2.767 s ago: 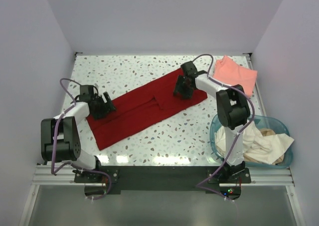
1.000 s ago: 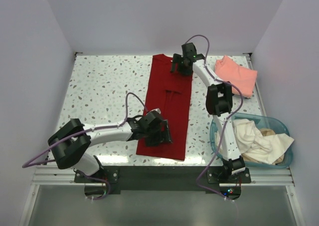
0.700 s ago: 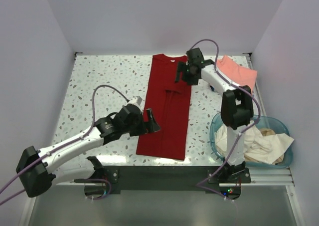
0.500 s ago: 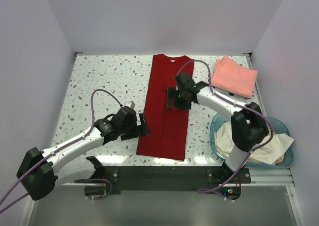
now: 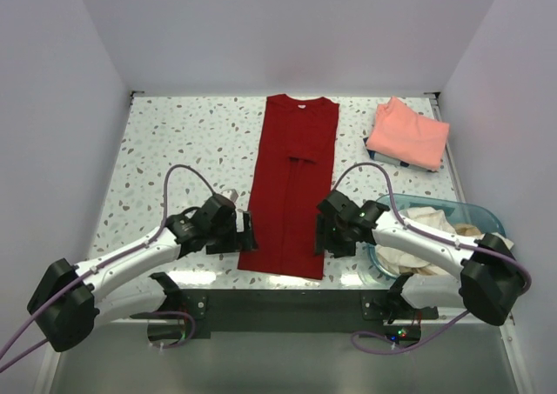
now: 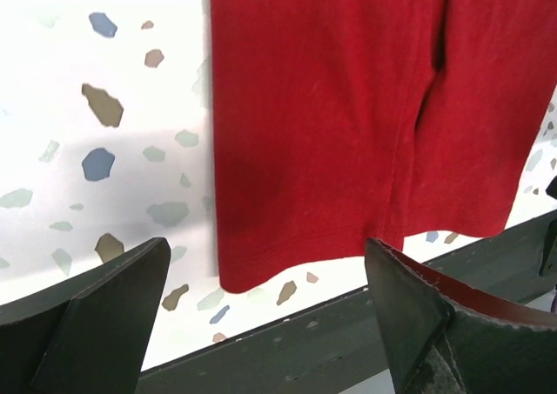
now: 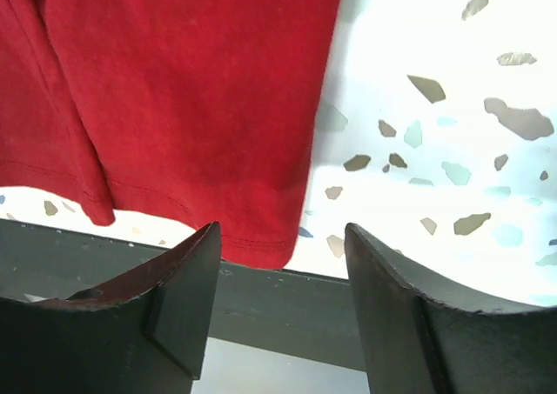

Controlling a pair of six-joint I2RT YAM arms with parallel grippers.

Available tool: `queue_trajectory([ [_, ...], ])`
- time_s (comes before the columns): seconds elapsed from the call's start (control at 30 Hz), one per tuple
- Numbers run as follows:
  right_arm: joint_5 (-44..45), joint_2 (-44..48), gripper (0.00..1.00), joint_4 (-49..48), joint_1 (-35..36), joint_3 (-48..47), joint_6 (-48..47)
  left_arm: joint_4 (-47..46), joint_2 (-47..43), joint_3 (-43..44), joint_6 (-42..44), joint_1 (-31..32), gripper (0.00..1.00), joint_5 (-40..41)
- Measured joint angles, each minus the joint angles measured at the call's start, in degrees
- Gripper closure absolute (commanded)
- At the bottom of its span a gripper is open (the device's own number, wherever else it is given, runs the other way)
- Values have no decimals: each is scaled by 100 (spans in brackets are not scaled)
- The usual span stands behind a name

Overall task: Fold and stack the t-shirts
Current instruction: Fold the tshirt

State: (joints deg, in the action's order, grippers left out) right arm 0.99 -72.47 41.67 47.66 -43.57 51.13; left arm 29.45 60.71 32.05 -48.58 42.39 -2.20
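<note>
The dark red t-shirt (image 5: 291,185) lay as a long strip down the middle of the desk (image 5: 174,142), collar at the far edge and hem at the near edge. The left pincer (image 5: 246,235), fingers apart, straddled the hem's left corner. The right pincer (image 5: 324,236), also apart, straddled its right corner. The salmon-pink t-shirt (image 5: 407,133) lay in the far right corner.

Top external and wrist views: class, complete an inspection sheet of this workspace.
Surface: speckled terrazzo table, brightly lit.
Job's things: dark red t-shirt folded into a long strip, lying flat; salmon t-shirt folded, far right corner; cream t-shirts heaped in the teal basket.
Clutter: teal basket, near right.
Claws: left claw and right claw open, over the red hem's near corners.
Cables: purple cables loop off both arms.
Surroundings: plain white walls.
</note>
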Motion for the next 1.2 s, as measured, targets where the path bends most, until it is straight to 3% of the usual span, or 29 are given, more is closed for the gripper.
queue_trajectory([
  [0.67, -509, 138, 51, -728, 125, 1058, 348, 208, -450, -197, -175, 0, 2, 162],
  [1.03, -850, 85, 56, -992, 151, 1143, 330, 350, -501, -256, -299, 0, 8, 278],
  [1.2, -1156, -13, 64, -1241, 181, 1211, 332, 404, -592, -487, -380, 0, 14, 304],
])
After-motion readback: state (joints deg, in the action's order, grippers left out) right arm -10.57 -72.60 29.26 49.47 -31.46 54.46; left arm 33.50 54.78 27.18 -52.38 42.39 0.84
